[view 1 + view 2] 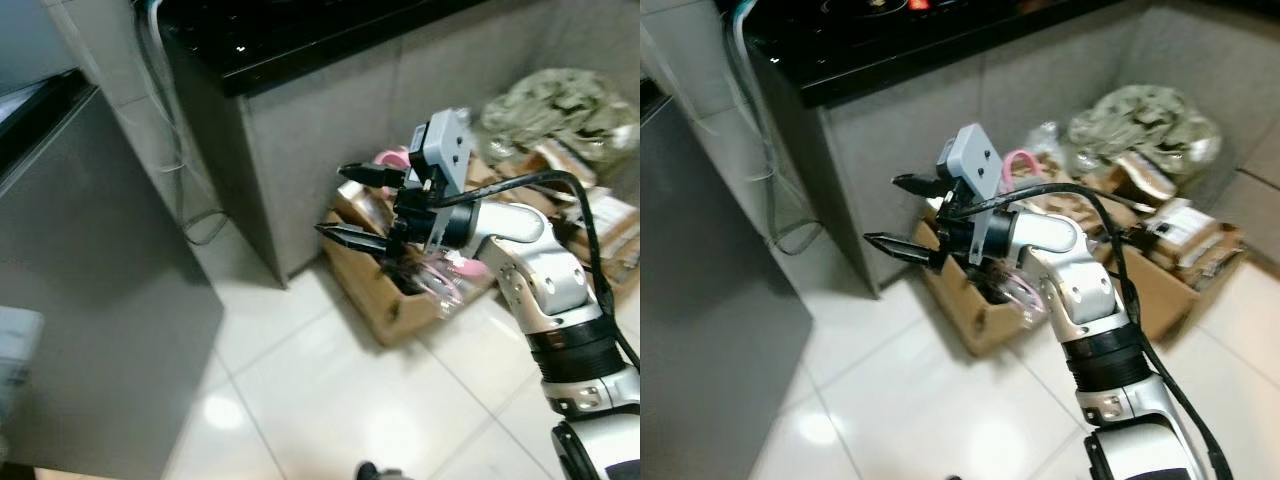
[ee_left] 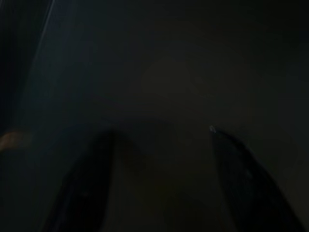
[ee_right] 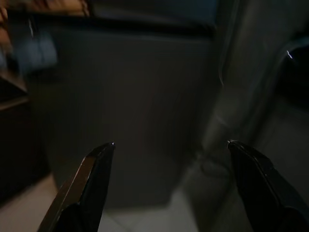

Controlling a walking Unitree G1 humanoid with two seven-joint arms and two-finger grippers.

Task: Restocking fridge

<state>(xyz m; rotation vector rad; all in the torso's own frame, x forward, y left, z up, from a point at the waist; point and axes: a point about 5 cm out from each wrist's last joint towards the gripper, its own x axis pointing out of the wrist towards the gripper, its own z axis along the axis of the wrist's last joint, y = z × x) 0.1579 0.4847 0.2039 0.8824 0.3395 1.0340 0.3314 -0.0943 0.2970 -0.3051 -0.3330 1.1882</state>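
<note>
Facing fridge (image 1: 90, 290) — right gripper (image 1: 340, 202) spread

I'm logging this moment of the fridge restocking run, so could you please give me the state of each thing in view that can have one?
Right gripper: open, empty, raised in front of the counter.
Left gripper: open, in deep shade.
Fridge: door partly open.
Cardboard box: open on the floor, holding goods.
Second cardboard box: open, packed with packets.
Bag: full, resting behind the boxes.
</note>
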